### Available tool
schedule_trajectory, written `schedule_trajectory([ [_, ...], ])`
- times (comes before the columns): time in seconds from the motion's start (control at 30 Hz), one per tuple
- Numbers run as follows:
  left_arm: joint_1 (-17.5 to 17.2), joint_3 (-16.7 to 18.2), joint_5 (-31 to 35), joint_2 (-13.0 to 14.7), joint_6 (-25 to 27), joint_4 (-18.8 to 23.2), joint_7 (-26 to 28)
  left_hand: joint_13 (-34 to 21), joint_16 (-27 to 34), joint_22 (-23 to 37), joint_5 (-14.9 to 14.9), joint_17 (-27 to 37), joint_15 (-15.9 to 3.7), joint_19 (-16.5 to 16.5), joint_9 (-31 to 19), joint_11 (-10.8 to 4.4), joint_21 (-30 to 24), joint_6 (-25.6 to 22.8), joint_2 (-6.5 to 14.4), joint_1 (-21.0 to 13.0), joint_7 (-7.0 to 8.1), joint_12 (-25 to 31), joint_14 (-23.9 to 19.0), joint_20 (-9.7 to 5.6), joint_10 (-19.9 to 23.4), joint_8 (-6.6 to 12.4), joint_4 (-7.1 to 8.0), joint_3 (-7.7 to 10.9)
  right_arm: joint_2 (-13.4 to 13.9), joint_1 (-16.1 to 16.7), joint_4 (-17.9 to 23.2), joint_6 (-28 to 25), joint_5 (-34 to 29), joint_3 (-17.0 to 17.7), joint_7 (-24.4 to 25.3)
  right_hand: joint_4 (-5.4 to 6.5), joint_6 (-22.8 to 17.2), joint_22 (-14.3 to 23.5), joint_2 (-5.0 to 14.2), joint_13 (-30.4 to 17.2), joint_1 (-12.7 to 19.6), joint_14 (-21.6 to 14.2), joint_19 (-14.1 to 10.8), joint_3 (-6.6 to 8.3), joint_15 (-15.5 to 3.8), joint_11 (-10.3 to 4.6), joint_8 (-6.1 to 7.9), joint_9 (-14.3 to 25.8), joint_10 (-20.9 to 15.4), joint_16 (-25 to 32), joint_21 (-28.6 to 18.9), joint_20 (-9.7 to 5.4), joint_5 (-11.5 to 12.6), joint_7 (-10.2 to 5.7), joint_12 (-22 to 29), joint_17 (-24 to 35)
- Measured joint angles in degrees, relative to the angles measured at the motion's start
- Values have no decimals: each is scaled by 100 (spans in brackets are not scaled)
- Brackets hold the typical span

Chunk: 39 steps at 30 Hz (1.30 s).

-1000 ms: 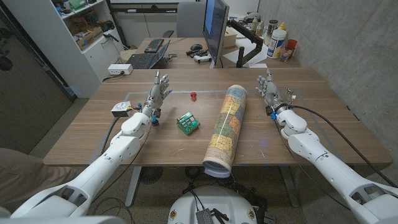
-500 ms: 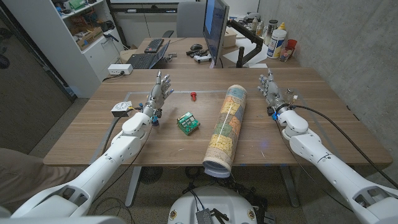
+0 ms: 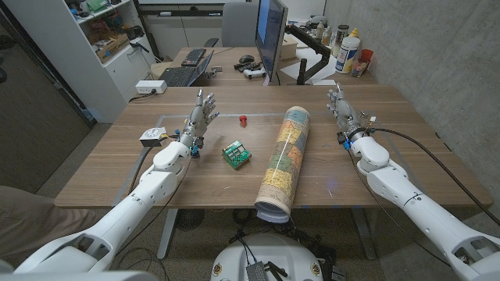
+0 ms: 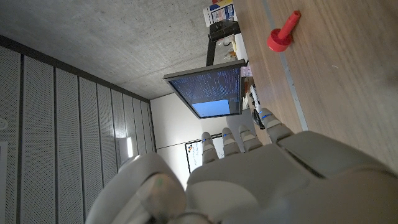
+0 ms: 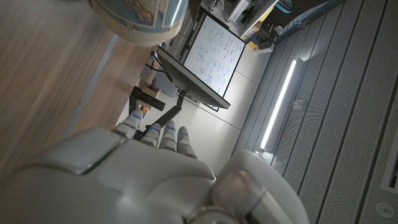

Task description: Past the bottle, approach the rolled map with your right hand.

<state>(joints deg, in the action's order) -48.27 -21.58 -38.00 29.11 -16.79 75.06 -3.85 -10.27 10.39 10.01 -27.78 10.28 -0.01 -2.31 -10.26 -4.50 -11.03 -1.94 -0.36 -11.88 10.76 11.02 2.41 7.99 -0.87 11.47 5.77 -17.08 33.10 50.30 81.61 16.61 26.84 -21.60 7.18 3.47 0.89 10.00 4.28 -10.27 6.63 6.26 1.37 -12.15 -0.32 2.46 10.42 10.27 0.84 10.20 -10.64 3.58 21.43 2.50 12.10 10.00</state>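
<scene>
Overhead, the rolled map [image 3: 284,161] lies lengthwise on the wooden table [image 3: 117,168], its near end jutting over the front edge. Well right of the map, the right hand [image 3: 341,112] stands raised, fingers apart and straight, grasping nothing. Left of the map sit a green circuit board [image 3: 236,154] and, farther back, a small red bottle [image 3: 243,119]; left of them the left hand [image 3: 201,114] is up, fingers spread, empty.

Along the left wrist, the left hand [image 4: 249,180] is held still, with the red bottle [image 4: 283,33] off to one side on the wood.

Along the right wrist, the right hand [image 5: 143,168] has the map's end [image 5: 144,14] ahead, not touching.
</scene>
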Motion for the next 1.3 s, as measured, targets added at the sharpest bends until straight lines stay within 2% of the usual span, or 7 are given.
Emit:
schedule_trajectory([
  [0.13,-23,21,0,24,0,28,0,0,0,0,0,0,0,0,0,0,0,0,0,0,0,0,0,0,0,0,0,0,0,0,0,-60,-158,0,112,-35,28,0,-27,0,27,0,0,-13,0,-20,0,0,20,0,0,0,0,25,-36,0],
  [0.17,-33,28,-36,31,-35,35,-44,0,0,0,0,0,0,0,0,0,0,0,0,0,0,0,0,0,0,0,0,0,106,43,180,-89,-210,-25,145,-48,46,0,-44,0,44,0,0,0,0,-25,0,0,25,0,0,0,0,7,-36,0],
  [0.47,-123,98,-91,115,-68,119,-93,0,0,0,0,-1,26,0,1,1,0,0,0,0,0,0,26,0,0,0,0,0,336,91,504,-347,-588,-47,349,-86,170,0,-72,1,133,31,0,8,-32,-72,0,0,71,0,0,0,33,-15,-36,0],
  [0.6,-154,129,-91,161,-68,148,-93,0,0,0,0,-1,26,0,1,1,0,-14,0,0,-15,0,26,0,0,0,0,0,336,91,504,-545,-878,-47,492,-110,299,-1,-105,1,166,42,0,-17,-42,-102,0,0,101,0,0,0,45,-41,-36,0],
  [0.67,-165,147,-123,179,-83,160,-116,0,0,0,0,-1,26,0,1,1,0,-18,0,0,-26,0,25,0,0,0,0,0,589,104,848,-687,-1069,-88,566,-110,303,-1,-104,1,166,41,0,-17,-42,-103,0,0,102,0,0,0,45,-45,-36,0],
  [0.93,-172,187,-126,224,-127,169,-136,1,0,-1,0,-1,26,0,1,21,0,0,0,0,-44,0,25,0,22,0,0,0,836,97,1225,-1007,-1528,-142,690,-110,302,-1,-104,-29,166,72,22,-17,-72,-124,0,-1,123,0,0,22,45,-45,-36,0],
  [1.3,-164,256,-125,241,-189,117,-100,1,0,-1,0,-2,25,0,1,21,0,0,0,0,-44,0,25,0,21,0,0,0,946,90,1463,-1133,-1765,-156,694,-134,302,-1,-104,-26,165,71,22,8,-72,-124,0,-1,123,0,0,22,45,-45,-36,-1],
])
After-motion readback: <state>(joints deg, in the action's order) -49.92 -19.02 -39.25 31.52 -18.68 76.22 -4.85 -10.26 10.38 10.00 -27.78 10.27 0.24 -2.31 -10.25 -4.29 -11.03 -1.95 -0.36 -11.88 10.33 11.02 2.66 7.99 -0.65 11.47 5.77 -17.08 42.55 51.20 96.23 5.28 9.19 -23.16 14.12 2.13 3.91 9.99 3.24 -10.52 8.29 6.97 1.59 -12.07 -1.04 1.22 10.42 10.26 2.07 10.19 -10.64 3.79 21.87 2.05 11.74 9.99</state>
